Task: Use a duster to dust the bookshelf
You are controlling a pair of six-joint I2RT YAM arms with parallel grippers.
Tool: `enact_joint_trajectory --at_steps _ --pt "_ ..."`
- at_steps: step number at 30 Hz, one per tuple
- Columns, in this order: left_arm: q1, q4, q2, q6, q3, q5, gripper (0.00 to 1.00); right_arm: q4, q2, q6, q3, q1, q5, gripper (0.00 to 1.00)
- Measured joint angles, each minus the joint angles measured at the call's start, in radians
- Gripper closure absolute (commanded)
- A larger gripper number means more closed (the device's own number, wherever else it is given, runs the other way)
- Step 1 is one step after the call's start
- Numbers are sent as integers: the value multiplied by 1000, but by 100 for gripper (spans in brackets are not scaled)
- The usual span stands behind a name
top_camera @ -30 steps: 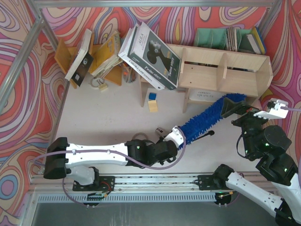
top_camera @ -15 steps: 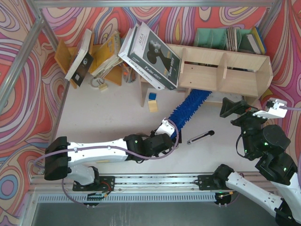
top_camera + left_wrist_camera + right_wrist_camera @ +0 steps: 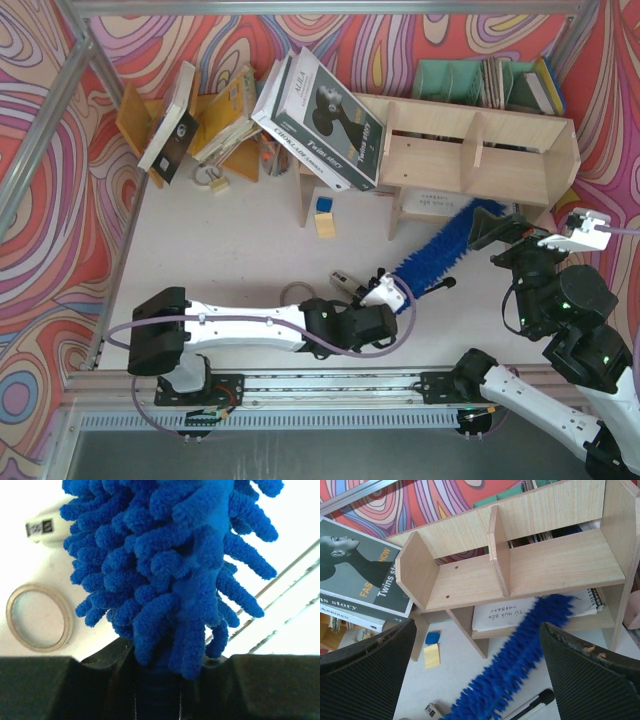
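1. The long, flat, bright-blue fluffy microfibre duster [image 3: 440,245] has swung back to the right. Half a second ago it pointed toward 1 o'clock at the middle of the lower tier. Now it slants toward 2 o'clock, its tip at the right lower bay of the wide, pale plywood bookshelf [image 3: 470,165].
2. This looks like a back-and-forth sweep along the lower tier, and the upper tier probably remains to be dusted.
3. The left gripper [image 3: 383,292] is clamped on the duster's handle end. The right gripper [image 3: 503,236] is spread wide and holds nothing, just beside the tip.
4. The right gripper's dark finger hides part of the duster's edge from above, and the right wrist view blurs the tip, so contact with the boards cannot be told. Fluff buries the handle.
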Motion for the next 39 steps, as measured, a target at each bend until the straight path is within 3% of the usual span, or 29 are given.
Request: enact_joint_trajectory --at_steps 6,24,39 --pt "-76 10 3 47 68 17 100 0 -3 0 0 0 0 1" --pt "-79 -81 -42 57 2 68 100 0 -10 1 -4 0 0 1" --pt "34 -51 85 -18 -22 32 100 -1 -7 12 -4 0 0 1"
